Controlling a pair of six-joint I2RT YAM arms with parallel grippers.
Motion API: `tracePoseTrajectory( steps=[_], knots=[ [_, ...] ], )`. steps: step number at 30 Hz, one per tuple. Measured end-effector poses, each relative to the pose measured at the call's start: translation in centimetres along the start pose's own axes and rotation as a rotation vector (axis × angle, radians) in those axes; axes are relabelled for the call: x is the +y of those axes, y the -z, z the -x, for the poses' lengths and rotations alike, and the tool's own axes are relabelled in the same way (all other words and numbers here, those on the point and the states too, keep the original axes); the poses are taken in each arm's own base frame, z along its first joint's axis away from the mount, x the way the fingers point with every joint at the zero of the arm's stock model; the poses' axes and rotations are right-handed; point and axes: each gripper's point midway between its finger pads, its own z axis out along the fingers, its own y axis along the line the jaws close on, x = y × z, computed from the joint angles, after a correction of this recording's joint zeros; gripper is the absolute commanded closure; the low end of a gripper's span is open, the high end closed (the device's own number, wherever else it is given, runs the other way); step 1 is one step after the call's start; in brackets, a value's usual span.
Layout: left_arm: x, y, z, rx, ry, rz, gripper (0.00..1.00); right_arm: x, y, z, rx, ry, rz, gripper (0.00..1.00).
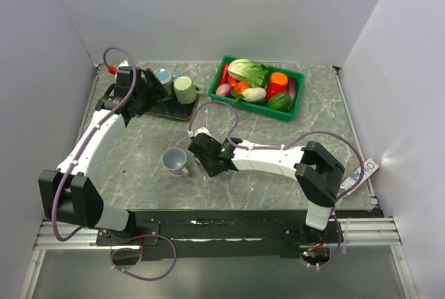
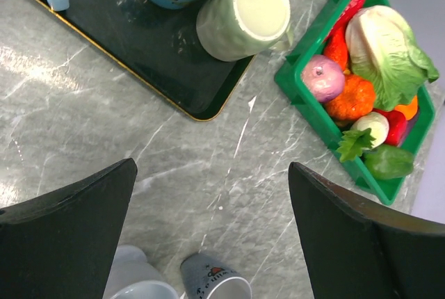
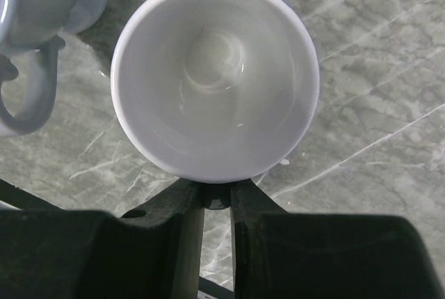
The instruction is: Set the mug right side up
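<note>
The mug point(image 3: 215, 76) is facing mouth-up with the right gripper point(image 3: 217, 210) clamping its handle point(image 3: 217, 198), so releasing it cleanly seems next.

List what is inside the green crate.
Vegetables heaped in the green crate: a cabbage, a red onion, an orange vegetable, a white radish, a green pepper and a red chilli. The heap covers the crate's floor and anything lying lower.

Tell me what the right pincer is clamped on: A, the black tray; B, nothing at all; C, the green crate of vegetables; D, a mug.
D: in the right wrist view the right pincer is shut on a thin part just under the rim of the mug, whose open mouth faces the camera.
</note>
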Motion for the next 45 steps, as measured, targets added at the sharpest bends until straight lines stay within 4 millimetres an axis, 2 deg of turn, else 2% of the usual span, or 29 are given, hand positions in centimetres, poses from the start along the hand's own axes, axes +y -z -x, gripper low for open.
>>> tracePoseTrajectory(
  steps=[4, 5, 7, 8, 13, 14, 19, 22, 23, 30, 35, 40, 43, 45],
  knots=[
    [0.5, -0.1, -0.4, 0.014, 0.0, 0.011, 0.04, 0.1, -0.2, -0.4, 0.01, 0.001, -0.01, 0.91],
    [0.5, -0.1, -0.5, 0.015, 0.001, 0.01, 0.04, 0.1, -0.3, -0.5, 0.011, -0.002, -0.013, 0.84],
    [0.5, -0.2, -0.5, 0.018, 0.001, 0.009, 0.04, 0.2, -0.3, -0.4, 0.006, -0.008, -0.013, 0.76],
    [0.6, -0.2, -0.6, 0.021, 0.002, 0.009, 0.04, 0.2, -0.4, -0.3, 0.004, -0.013, -0.012, 0.67],
    [1.6, -0.5, -1.5, 0.045, 0.002, 0.032, 0.04, 0.4, -0.6, -0.2, -0.008, -0.039, -0.009, 0.48],
    [1.7, -0.5, -1.5, 0.046, 0.002, 0.034, 0.04, 0.4, -0.6, -0.2, -0.011, -0.042, -0.007, 0.41],
    [1.9, -0.6, -1.4, 0.041, 0.002, 0.04, 0.04, 0.4, -0.6, -0.4, -0.012, -0.049, -0.006, 0.26],
    [2.3, -0.7, -1.0, 0.022, -0.002, 0.062, 0.04, 0.3, 0.4, 0.0, -0.03, -0.05, 0.002, 0.21],
    [2.6, -0.8, -0.8, 0.012, -0.007, 0.074, 0.04, 0.2, 1.0, 0.3, -0.04, -0.052, 0.006, 0.0],
    [5.9, -1.8, 0.9, -0.049, -0.004, 0.199, 0.04, -1.0, 7.6, 3.9, -0.214, -0.081, 0.05, 0.0],
    [9.1, -4.4, 1.8, -0.063, 0.005, 0.31, 0.03, -3.4, 11.1, 6.6, -0.348, -0.139, 0.072, 0.0],
    [10.8, -9.4, 2.3, -0.036, -0.055, 0.38, 0.01, -7.8, 11.9, 8.1, -0.404, -0.267, 0.056, 0.0],
    [11.4, -12.1, 3.0, -0.031, -0.093, 0.405, 0.01, -9.7, 11.6, 8.0, -0.401, -0.316, 0.044, 0.0],
    [11.6, -13.9, 3.6, -0.034, -0.117, 0.411, 0.03, -10.2, 11.5, 7.8, -0.396, -0.328, 0.044, 0.0]
  ],
)
